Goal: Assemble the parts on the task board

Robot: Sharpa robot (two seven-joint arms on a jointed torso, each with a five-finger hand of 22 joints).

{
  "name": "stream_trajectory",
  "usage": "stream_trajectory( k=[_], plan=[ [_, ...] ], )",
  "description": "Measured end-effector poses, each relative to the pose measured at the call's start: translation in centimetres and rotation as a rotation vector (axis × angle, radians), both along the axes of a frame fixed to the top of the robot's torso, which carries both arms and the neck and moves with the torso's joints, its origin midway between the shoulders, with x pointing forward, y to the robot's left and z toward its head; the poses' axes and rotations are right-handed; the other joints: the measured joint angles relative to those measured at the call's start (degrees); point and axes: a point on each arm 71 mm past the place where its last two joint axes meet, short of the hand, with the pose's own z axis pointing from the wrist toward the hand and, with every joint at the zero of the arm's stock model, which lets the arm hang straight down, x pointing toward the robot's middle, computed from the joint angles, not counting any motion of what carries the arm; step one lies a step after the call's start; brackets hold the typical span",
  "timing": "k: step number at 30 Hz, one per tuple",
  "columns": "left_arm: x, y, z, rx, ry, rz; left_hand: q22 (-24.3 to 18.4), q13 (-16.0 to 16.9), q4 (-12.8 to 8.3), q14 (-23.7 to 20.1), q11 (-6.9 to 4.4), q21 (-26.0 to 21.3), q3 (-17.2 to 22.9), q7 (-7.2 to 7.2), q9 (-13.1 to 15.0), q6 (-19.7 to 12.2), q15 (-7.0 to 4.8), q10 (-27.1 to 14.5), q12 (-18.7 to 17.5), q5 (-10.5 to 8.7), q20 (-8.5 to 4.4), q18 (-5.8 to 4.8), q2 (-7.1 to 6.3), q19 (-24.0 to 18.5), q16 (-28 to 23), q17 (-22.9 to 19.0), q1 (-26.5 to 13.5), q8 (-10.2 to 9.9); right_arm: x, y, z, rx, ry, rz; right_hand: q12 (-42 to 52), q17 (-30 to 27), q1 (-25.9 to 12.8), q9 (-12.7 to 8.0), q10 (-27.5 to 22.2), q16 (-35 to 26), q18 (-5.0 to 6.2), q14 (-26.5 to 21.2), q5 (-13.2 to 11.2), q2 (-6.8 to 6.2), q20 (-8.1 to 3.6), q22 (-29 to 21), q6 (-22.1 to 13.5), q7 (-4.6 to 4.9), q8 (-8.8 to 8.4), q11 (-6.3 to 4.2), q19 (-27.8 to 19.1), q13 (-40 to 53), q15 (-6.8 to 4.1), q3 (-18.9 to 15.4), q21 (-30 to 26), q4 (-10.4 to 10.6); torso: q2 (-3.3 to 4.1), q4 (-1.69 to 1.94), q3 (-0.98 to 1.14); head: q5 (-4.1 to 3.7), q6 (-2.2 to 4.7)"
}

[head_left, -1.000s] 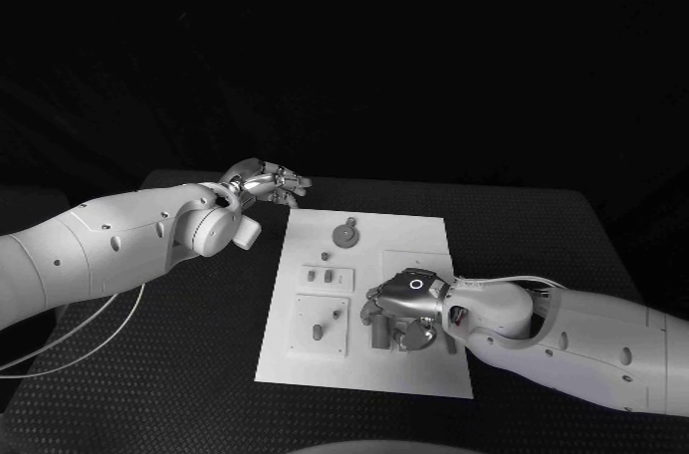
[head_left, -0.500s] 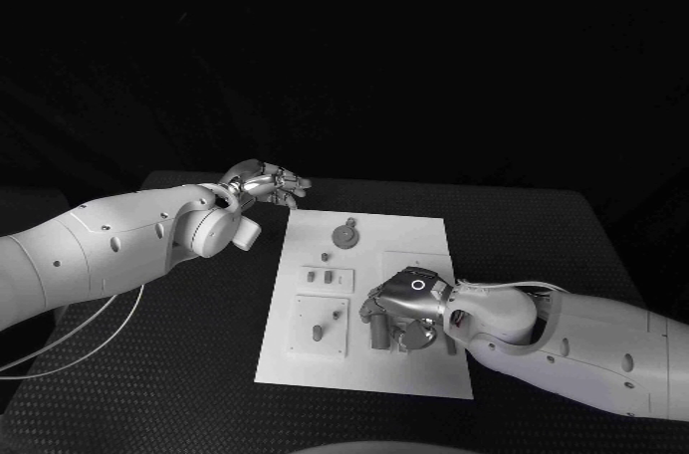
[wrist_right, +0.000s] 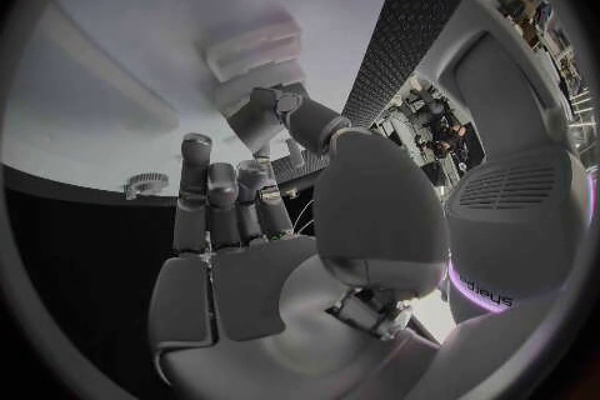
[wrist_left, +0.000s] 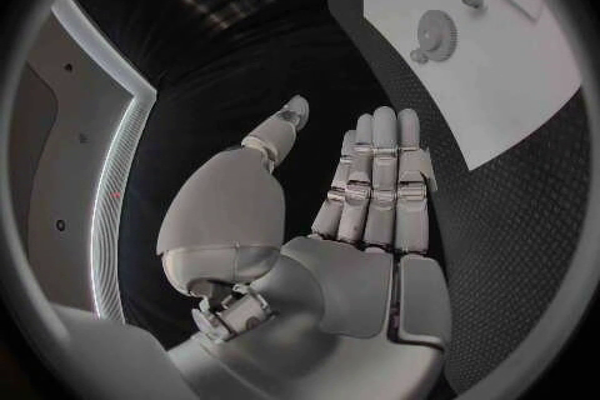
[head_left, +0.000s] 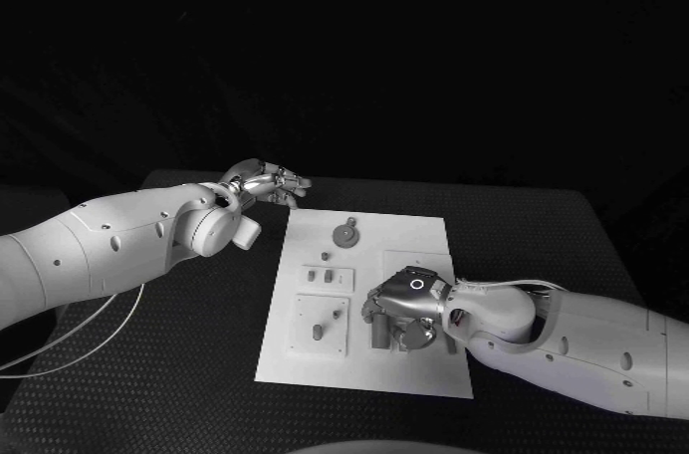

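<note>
- My right hand (head_left: 403, 310) is down over the near right part of the task board (head_left: 416, 233), palm low, so the fingers can work on a part there.
- In the right wrist view my fingers (wrist_right: 206, 200) are fairly straight and side by side; only the thumb bends over toward a small pale block (wrist_right: 254, 48) on the board, but I cannot tell whether I actually have hold of it.
- My left hand (head_left: 266, 185) waits beyond the board's far left corner, off the plate and over the worktop (head_left: 172, 374), I judge to keep it clear of the working hand.
- The left wrist view shows those fingers (wrist_left: 381, 180) straight and side by side, thumb apart, holding nothing.
- The round gear-like part (head_left: 346, 235) sits at the far end of the board, well apart from both hands.
- Small pegs (head_left: 328, 274) stand in the left middle, and a square plate (head_left: 322, 325) with more pieces lies near left, just beside my right hand.
- My own palm hides the spot I am working on, and that square plate is close enough to nudge.
</note>
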Motion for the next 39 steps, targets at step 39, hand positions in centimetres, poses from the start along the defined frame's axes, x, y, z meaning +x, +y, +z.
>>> stream_trajectory(
  k=[39],
  plan=[
    [-0.01,0.06,-0.07,0.002,0.009,-0.003,0.1,0.0,0.0,0.0,0.00,0.0,0.0,0.00,0.0,0.0,0.00,0.0,0.0,0.00,0.00,0.00,0.00,0.0,0.0,0.1,0.0,0.0,-0.18,-0.42,-0.19,0.025,0.015,0.008,1.2,0.9,-1.3,0.2,0.0,0.0,0.04,0.1,0.0,5.03,-0.48,0.0,6.8,1.55,1.26,-0.42,0.1,-1.5,-0.48,0.9,0.2,0.7,0.00,0.03,-0.02,-0.14,0.22]
  ],
)
